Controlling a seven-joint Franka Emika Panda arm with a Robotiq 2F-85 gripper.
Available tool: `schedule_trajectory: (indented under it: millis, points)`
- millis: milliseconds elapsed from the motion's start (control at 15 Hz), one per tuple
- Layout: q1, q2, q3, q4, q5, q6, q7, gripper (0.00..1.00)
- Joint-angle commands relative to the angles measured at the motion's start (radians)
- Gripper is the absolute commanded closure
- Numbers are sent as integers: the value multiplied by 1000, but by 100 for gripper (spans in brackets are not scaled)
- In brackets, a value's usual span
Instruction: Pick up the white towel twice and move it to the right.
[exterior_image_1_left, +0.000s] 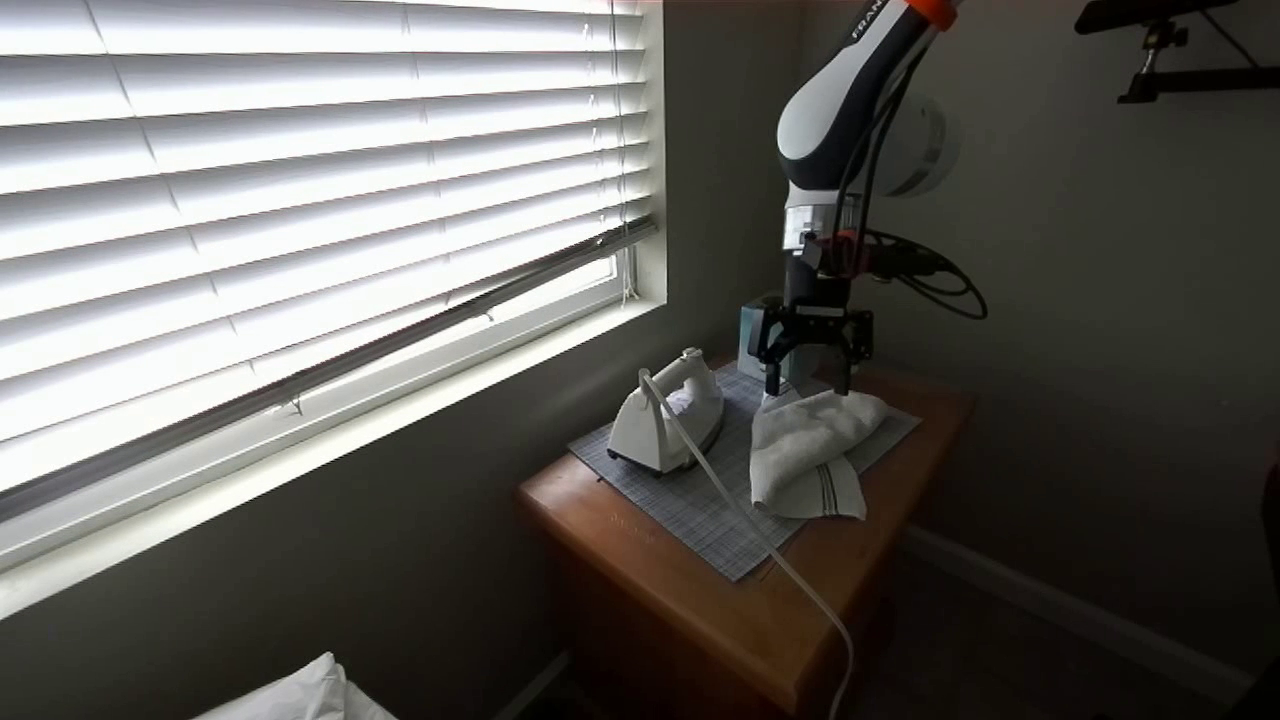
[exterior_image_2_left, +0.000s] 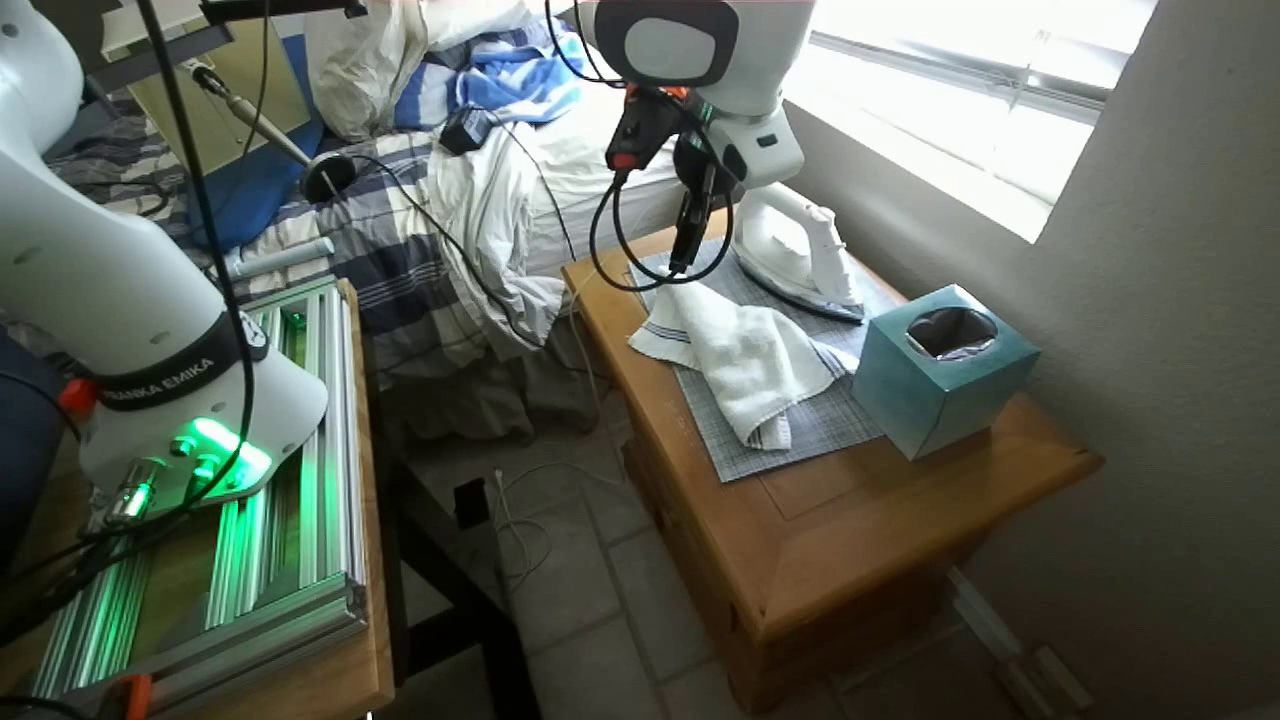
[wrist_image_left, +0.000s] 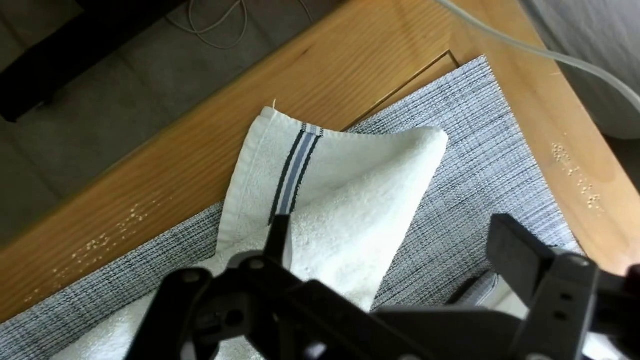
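Slowly Down, Then Straight Up

Well, from where I stand the black two-fingered claw (exterior_image_1_left: 808, 390) hangs over the rumpled white towel (exterior_image_2_left: 755, 350), its fingers (wrist_image_left: 520, 260) spread wide with nothing pinched between them. In both exterior views that cloth, striped near its hem, lies just beside the white electric iron (exterior_image_2_left: 785, 245), on the grey woven mat (wrist_image_left: 490, 150) covering part of the brown wooden counter (exterior_image_2_left: 850, 560). A teal cardboard tissue box (exterior_image_2_left: 930, 385) stands near the iron too.

I'd call this the reach for a pick; whether it is the first or the second, I cannot tell, but the tips are still well above the cloth.

To do it well, I would shift the claw away from the iron before closing. The wrist view has one finger over the towel and the other out over the mat on the iron's side, so a pinch there might catch only an edge. Better to straddle the thick raised fold, sink just past its ridge, and stop short of pressing into the mat. Then lift straight up before travelling, so trailing cloth neither drags against the iron nor snags its pale cord (wrist_image_left: 550, 53).
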Motion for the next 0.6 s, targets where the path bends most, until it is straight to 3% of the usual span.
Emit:
schedule_trajectory:
  millis: [0, 533]
  points:
    - [22, 30, -17, 12, 54, 29, 88, 0]
    - [9, 147, -9, 11, 287, 138, 212, 0]
